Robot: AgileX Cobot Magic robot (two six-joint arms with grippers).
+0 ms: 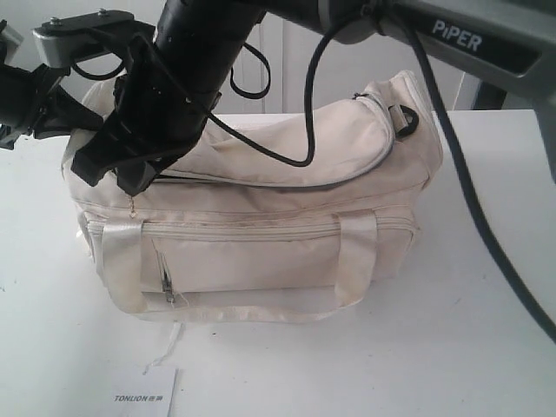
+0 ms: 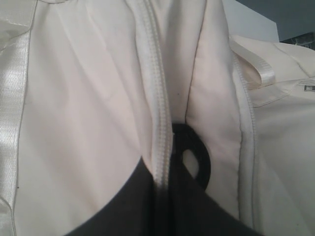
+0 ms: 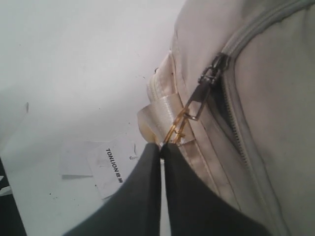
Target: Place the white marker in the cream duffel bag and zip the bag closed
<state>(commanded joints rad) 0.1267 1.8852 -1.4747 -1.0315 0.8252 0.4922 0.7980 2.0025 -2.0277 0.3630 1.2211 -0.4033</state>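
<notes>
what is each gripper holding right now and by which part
The right gripper is shut on the gold chain pull of the cream duffel bag. The left gripper appears to pinch the bag's zipper seam beside the black end ring.

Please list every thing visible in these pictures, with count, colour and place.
cream duffel bag: one, cream, middle of table.
gold chain pull: one, gold, on bag's top zipper.
black rings: two, black, one at each bag end.
TONLION card: one, white, on table in front of bag.
table: one, white, under everything.
left claw: one, black, shut on bag's zipper seam.
right claw: one, black, shut on gold chain pull.
</notes>
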